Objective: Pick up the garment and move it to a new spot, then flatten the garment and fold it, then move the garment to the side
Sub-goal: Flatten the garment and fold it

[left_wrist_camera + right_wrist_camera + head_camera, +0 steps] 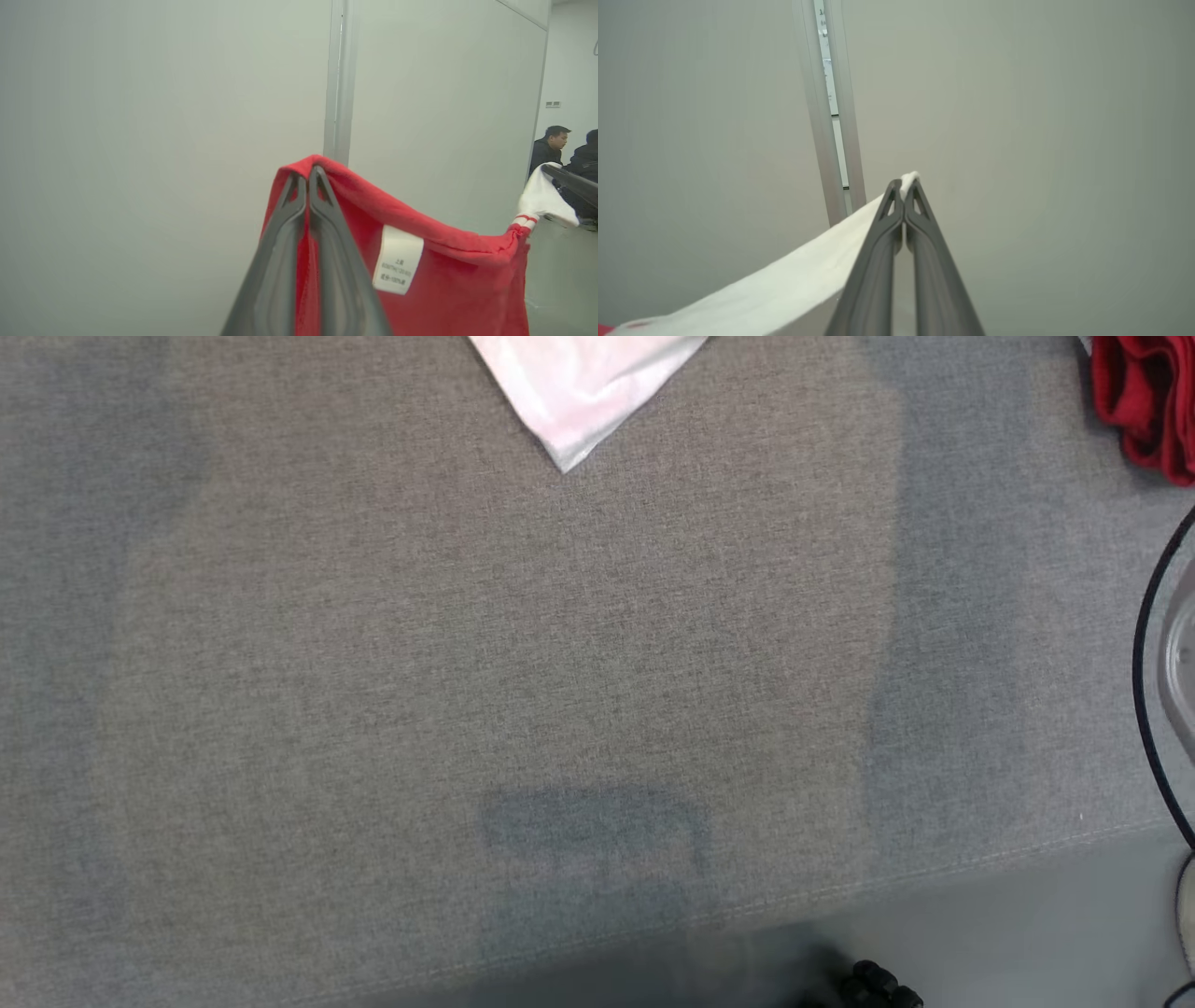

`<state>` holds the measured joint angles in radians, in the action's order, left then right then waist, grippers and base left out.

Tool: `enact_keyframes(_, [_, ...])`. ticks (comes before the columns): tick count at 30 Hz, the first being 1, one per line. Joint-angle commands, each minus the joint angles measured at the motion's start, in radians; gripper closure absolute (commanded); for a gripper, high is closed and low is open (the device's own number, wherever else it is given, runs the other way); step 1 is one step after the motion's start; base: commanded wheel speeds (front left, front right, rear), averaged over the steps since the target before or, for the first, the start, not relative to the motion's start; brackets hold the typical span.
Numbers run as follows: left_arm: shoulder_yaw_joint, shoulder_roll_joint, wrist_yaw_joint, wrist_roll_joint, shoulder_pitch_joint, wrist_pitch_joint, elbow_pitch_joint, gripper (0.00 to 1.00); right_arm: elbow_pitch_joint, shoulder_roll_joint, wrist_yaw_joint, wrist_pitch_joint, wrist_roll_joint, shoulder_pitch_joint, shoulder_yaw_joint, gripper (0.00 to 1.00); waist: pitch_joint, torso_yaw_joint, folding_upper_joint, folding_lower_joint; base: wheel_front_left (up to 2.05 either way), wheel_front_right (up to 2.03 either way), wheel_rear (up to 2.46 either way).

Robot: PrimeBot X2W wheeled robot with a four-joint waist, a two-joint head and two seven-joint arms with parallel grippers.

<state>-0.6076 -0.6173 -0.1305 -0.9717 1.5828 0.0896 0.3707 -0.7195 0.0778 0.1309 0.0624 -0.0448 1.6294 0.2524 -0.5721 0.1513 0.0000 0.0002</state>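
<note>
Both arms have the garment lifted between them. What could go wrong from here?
1. The left gripper pinches only the top hem of the red garment beside its label; such a thin bite may slip.
2. The right gripper holds just a tip of the white section, so a pull apart might free it.
3. A pale part of the garment shows at the grey surface's far edge; the rest could land on it.

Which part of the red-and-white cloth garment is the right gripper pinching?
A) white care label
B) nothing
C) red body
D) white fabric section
D: the right gripper is shut on white fabric of the red-and-white cloth garment; the left gripper holds its red edge.
</note>
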Motion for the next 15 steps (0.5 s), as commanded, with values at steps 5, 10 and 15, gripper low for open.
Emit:
enact_keyframes(5, [0.035,0.040,0.004,0.044,0.064,0.135,0.084,1.00,-0.040,-0.015,0.000,0.122,0.086,0.101,0.098,1.00,-0.001,0.012,0.0000,-0.0002,0.00,0.00,0.00])
enact_keyframes(10, [0.080,0.072,0.014,0.075,0.053,0.171,0.117,1.00,-0.026,-0.022,-0.001,0.190,0.119,0.163,0.131,1.00,0.005,0.004,0.0000,-0.0002,0.00,0.00,0.00])
enact_keyframes(15, [0.111,0.082,0.006,0.075,-0.025,0.176,0.129,1.00,-0.044,-0.027,0.000,0.201,0.115,0.141,0.069,1.00,-0.018,-0.007,0.0000,-0.0002,0.00,0.00,0.00])
